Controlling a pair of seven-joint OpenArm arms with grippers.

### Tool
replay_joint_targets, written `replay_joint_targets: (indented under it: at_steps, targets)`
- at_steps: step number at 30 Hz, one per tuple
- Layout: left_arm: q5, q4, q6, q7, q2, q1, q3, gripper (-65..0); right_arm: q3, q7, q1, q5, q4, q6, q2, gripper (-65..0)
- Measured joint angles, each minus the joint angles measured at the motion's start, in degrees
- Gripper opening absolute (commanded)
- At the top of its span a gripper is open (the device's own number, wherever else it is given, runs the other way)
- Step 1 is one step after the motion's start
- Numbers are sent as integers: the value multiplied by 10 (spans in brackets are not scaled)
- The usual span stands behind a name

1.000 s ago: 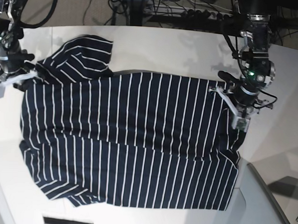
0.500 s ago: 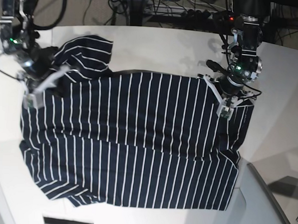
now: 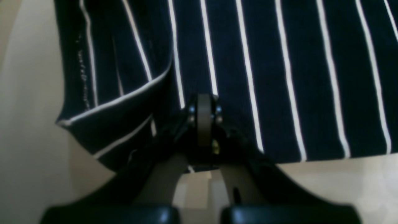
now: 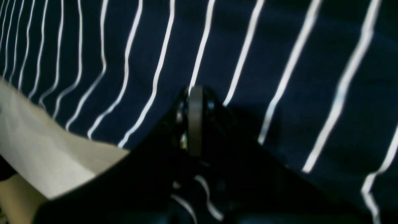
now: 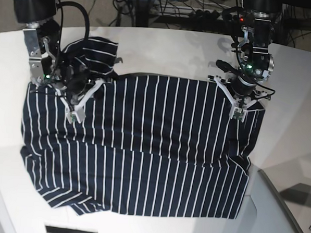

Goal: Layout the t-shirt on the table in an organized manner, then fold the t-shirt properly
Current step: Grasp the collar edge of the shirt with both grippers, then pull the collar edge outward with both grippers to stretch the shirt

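Both my grippers were down on the t-shirt (image 5: 138, 147), which lay spread on the table (image 5: 169, 49) between them. My left gripper (image 5: 238, 106) had its jaws pressed together with the shirt's cloth pinched between them at the edge nearest my left arm; in its wrist view the closed tips (image 3: 203, 104) sat on the dark fabric, with a turned-over flap of cloth to one side and bare tabletop (image 3: 31, 124) beyond that. My right gripper (image 5: 75, 109) was likewise closed, tips (image 4: 195, 93) buried in striped fabric (image 4: 279, 62) near the bunched sleeve by my right arm; whether cloth sat between those jaws I could not tell. The shirt's long axis ran from one gripper across to the other, and its white stripes ran crosswise to that line, from my arms' side toward the table's near edge.
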Motion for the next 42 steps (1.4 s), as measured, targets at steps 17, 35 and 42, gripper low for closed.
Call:
replay_joint_targets:
  at_steps: [17, 35, 42]
  targets:
    - [-4, -72, 26, -79, -9, 15, -171, -650, 49, 45, -4, 28, -51, 24, -3, -642]
    - [-229, 50, -15, -37, 14, 159, -287, -650, 52, -5, -105, -22, 118, -16, 5, -635]
    - [-279, 17, -44, -34, 17, 164, -283, -650, 52, 5, -156, -9, 272, -11, 2, -575]
